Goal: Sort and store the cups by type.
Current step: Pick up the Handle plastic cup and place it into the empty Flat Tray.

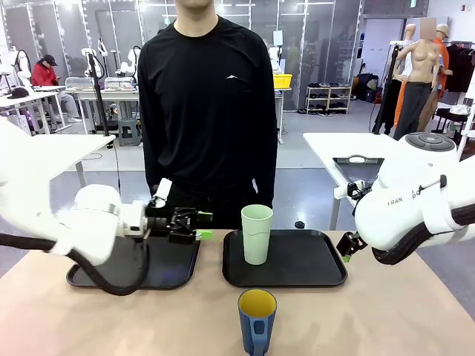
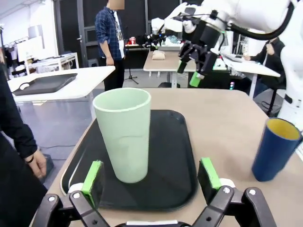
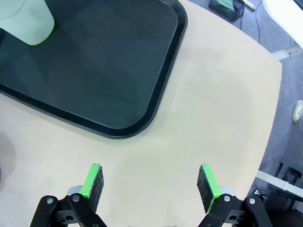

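Note:
A tall mint-green tumbler (image 1: 256,233) stands upright on the left part of the right black tray (image 1: 312,259). My left gripper (image 1: 206,225) points at it from the left, a short way off, and is open. In the left wrist view the tumbler (image 2: 124,135) stands just beyond the gripper (image 2: 150,172), in line with the gap between its green pads (image 2: 92,176). The dark blue cup (image 1: 257,320) with a yellow inside stands at the table's front, its handle toward the camera. My right gripper (image 1: 347,248) hangs open at that tray's right edge, over bare table (image 3: 150,177).
A second black tray (image 1: 133,271) lies at the left, under my left arm. A person in black stands at the far side, one hand (image 2: 35,163) near the table's edge. The right table edge (image 3: 270,118) is close to my right gripper.

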Motion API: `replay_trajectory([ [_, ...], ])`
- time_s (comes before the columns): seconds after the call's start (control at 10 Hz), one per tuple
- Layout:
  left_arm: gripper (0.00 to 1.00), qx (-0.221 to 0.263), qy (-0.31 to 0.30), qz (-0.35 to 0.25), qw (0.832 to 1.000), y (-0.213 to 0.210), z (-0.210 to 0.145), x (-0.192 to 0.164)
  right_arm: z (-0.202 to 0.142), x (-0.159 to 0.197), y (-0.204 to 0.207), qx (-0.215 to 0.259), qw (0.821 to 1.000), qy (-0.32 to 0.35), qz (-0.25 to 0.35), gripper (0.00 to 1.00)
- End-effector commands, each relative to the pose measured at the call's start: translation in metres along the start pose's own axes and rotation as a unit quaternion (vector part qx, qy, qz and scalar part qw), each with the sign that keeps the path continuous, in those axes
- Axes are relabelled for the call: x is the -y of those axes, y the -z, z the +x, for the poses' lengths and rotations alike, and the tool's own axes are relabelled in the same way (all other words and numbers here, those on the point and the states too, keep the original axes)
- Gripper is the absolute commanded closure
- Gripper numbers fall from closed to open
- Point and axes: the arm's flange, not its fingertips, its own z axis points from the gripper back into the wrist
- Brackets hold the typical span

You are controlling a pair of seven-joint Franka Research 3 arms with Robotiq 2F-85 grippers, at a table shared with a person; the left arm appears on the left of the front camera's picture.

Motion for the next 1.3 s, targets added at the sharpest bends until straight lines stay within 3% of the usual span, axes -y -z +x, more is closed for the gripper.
replay_trajectory([
  [0.0, 0.00, -0.030, 0.019, 0.006, 0.999, -0.046, 0.009, 0.038, 0.000, 0.002, 0.000, 0.000, 1.000, 0.002, 0.000, 0.00],
  [0.5, 0.00, -0.025, 0.020, -0.013, 0.999, -0.145, 0.005, 0.089, 0.000, 0.002, 0.000, 0.000, 1.000, 0.002, 0.000, 0.00],
  [0.6, 0.00, -0.005, 0.013, -0.031, 0.999, -0.158, 0.002, 0.096, 0.000, 0.002, 0.000, 0.000, 1.000, 0.002, 0.000, 0.00],
  [0.7, 0.00, -0.015, 0.008, -0.050, 0.999, -0.172, -0.001, 0.104, 0.000, 0.002, 0.000, 0.000, 1.000, 0.002, 0.000, 0.00],
  [0.9, 0.00, -0.001, 0.003, -0.020, 1.000, -0.198, -0.007, 0.111, 0.000, 0.002, 0.000, 0.000, 1.000, 0.002, 0.000, 0.00],
  [1.1, 0.00, -0.027, -0.010, -0.002, 1.000, -0.216, -0.011, 0.116, 0.000, 0.002, 0.000, 0.000, 1.000, 0.002, 0.000, 0.00],
  [1.2, 0.00, -0.075, -0.006, 0.030, 0.997, -0.225, -0.012, 0.119, 0.000, 0.002, 0.000, 0.000, 1.000, 0.002, 0.000, 0.00],
])
